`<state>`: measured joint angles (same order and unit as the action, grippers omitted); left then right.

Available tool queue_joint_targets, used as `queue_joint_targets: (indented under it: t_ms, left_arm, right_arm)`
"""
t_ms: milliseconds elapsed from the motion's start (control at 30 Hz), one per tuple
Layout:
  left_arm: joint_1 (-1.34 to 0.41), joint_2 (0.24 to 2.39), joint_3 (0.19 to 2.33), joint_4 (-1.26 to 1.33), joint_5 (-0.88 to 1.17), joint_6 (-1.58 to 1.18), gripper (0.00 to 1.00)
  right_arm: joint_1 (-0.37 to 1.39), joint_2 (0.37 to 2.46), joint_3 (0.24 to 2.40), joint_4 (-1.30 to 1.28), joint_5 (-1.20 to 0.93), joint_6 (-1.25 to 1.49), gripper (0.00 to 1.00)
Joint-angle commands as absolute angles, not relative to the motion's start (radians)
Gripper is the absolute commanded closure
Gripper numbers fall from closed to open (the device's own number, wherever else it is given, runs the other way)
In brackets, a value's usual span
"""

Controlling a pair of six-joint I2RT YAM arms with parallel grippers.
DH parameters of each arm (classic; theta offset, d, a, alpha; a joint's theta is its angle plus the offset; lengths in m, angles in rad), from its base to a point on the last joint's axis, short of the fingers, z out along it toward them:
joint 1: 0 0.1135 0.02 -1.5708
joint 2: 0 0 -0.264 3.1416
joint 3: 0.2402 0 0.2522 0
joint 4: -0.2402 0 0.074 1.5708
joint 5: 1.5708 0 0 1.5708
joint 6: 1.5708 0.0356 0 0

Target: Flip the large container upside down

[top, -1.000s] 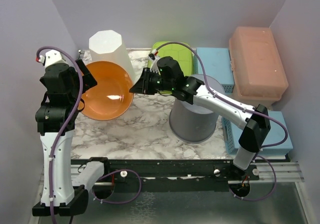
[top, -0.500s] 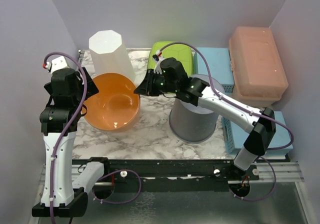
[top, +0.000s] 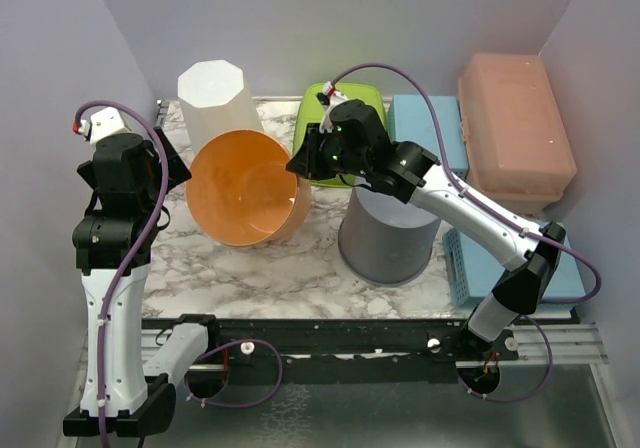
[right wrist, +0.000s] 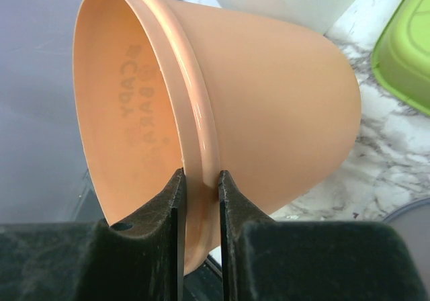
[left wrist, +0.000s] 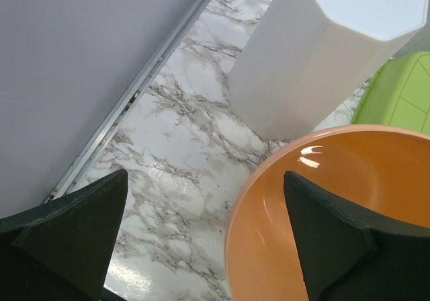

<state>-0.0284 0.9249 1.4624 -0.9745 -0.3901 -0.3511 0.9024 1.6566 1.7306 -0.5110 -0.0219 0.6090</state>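
Observation:
The large container (top: 245, 193) is an orange tub, held tilted above the marble table (top: 300, 258) with its mouth facing left and up. My right gripper (top: 305, 168) is shut on its rim at the right side. In the right wrist view the fingers pinch the rolled rim (right wrist: 199, 180) and the tub's body (right wrist: 269, 99) leans away to the right. My left gripper (top: 170, 168) stands open just left of the tub, not touching it. In the left wrist view the orange tub (left wrist: 336, 213) shows behind the right finger of the open left gripper (left wrist: 205, 180).
A white octagonal bin (top: 220, 98) stands upside down at the back left, close behind the tub. A grey bucket (top: 390, 233) sits upside down under the right arm. A green tray (top: 350, 118), blue boxes (top: 430, 133), a salmon box (top: 515, 128) and a blue basket (top: 520, 268) fill the right.
The right gripper has lifted and swung right and back, tilting the orange tub a little. The left arm shifted slightly and stayed open.

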Motion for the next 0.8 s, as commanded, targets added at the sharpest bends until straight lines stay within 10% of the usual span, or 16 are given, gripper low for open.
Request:
queue_joint_targets:
  t_ms: [0,767]
  left_arm:
    - [-0.034,0.927,1.480,-0.973,-0.434,-0.360,0.01]
    - [-0.034,0.904,1.432,-0.943,-0.428,-0.371,0.01]
  right_arm:
    - [0.913,1.636,1.836,-0.546,0.060,0.516,0.99]
    - [0.935,1.759,2.112,-0.696,0.316,0.280,0.99]
